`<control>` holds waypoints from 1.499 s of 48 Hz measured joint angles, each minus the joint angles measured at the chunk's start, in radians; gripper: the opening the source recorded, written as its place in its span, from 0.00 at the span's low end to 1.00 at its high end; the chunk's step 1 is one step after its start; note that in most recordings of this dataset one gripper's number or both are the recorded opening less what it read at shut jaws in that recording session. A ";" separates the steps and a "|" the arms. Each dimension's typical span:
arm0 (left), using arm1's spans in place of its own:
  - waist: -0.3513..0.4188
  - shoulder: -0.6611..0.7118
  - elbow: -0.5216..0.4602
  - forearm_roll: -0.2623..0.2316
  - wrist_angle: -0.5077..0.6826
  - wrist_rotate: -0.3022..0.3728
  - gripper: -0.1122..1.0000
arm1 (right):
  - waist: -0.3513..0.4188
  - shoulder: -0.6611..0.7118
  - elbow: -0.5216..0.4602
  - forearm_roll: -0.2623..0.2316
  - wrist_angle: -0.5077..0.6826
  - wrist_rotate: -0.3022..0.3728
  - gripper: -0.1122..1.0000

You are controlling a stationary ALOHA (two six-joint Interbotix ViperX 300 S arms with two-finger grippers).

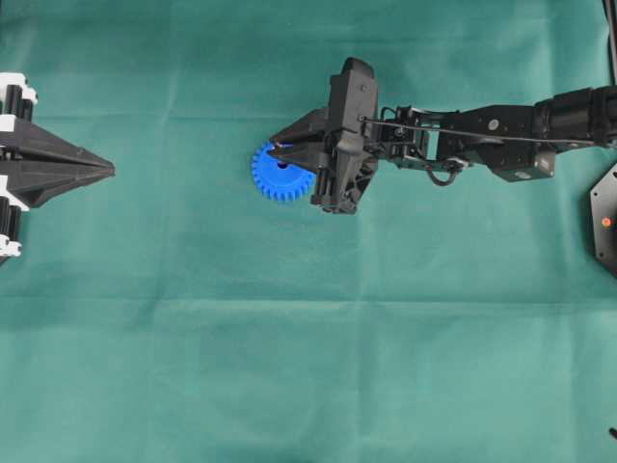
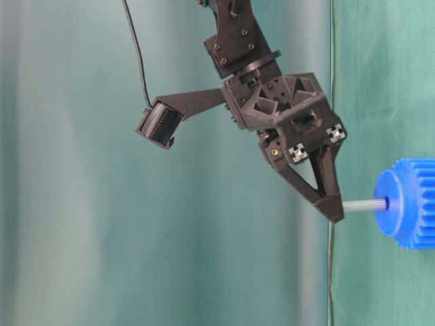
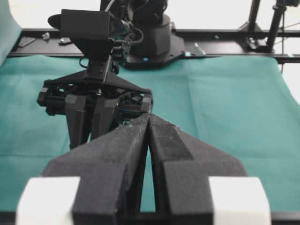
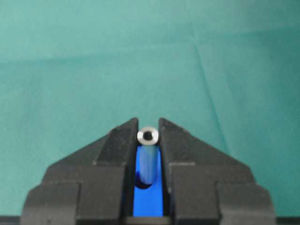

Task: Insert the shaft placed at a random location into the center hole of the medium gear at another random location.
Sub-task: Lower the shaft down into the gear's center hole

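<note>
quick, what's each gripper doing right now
left gripper: shut, holding nothing.
right gripper: shut on the shaft, whose other end is at the center hole of the gear.

even bright light; wrist views softly blurred

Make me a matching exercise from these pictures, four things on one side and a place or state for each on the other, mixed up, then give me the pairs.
Things:
1. small shiny silver-grey metal shaft
2. bright blue plastic toothed medium gear
3. left gripper
4. right gripper

States:
A. shut on nothing, at the left edge of the overhead view
B. lies on the green cloth under the right gripper
C. one end at the gear's hub, the other end between two black fingers
D. shut on the shaft

Pairs: 1-C, 2-B, 3-A, 4-D
</note>
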 measured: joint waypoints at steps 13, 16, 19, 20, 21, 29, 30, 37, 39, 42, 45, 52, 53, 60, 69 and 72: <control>0.000 0.000 0.000 0.000 0.000 -0.003 0.10 | 0.000 0.000 -0.002 0.000 -0.002 0.002 0.22; 0.000 0.000 0.000 0.000 0.000 -0.005 0.10 | 0.002 -0.002 0.000 0.000 0.000 0.000 0.22; 0.000 0.000 0.000 0.000 0.000 -0.005 0.10 | 0.000 -0.008 0.000 -0.002 0.000 0.002 0.22; 0.000 0.000 0.000 0.000 0.002 -0.005 0.10 | 0.000 -0.011 0.000 -0.002 0.000 0.000 0.22; 0.000 0.000 0.000 0.002 0.002 -0.005 0.10 | 0.000 -0.017 0.002 0.000 0.000 0.000 0.22; 0.000 0.000 0.000 0.000 0.002 -0.005 0.10 | 0.000 -0.038 0.002 -0.002 0.000 0.000 0.22; 0.000 0.000 0.000 0.002 0.002 -0.005 0.10 | 0.000 -0.038 0.002 0.000 0.000 0.000 0.22; 0.000 0.000 0.000 0.002 0.002 -0.005 0.10 | 0.000 -0.038 0.005 -0.002 0.000 0.000 0.22; 0.000 0.000 0.000 0.000 0.002 -0.005 0.10 | 0.000 -0.038 0.008 0.000 0.000 0.002 0.22; 0.000 0.000 0.000 0.000 0.000 -0.005 0.10 | 0.000 -0.038 0.009 0.000 0.000 0.000 0.22; 0.000 0.000 0.000 0.000 0.002 -0.005 0.10 | 0.000 -0.038 0.012 0.000 0.000 0.000 0.22; 0.000 0.000 0.000 0.000 0.002 -0.005 0.10 | 0.000 -0.029 0.012 0.000 0.000 0.000 0.22; 0.000 0.000 0.000 0.000 0.002 -0.005 0.10 | 0.000 -0.026 0.012 0.000 -0.002 0.000 0.22; 0.000 0.000 0.000 0.002 0.002 -0.005 0.10 | 0.000 -0.011 0.012 0.002 -0.002 0.000 0.22; 0.000 0.000 0.000 0.000 0.002 -0.005 0.10 | 0.005 -0.006 0.009 0.002 -0.005 0.002 0.22; 0.000 0.000 0.000 0.000 0.002 -0.005 0.10 | 0.005 0.000 0.006 0.003 -0.009 0.002 0.22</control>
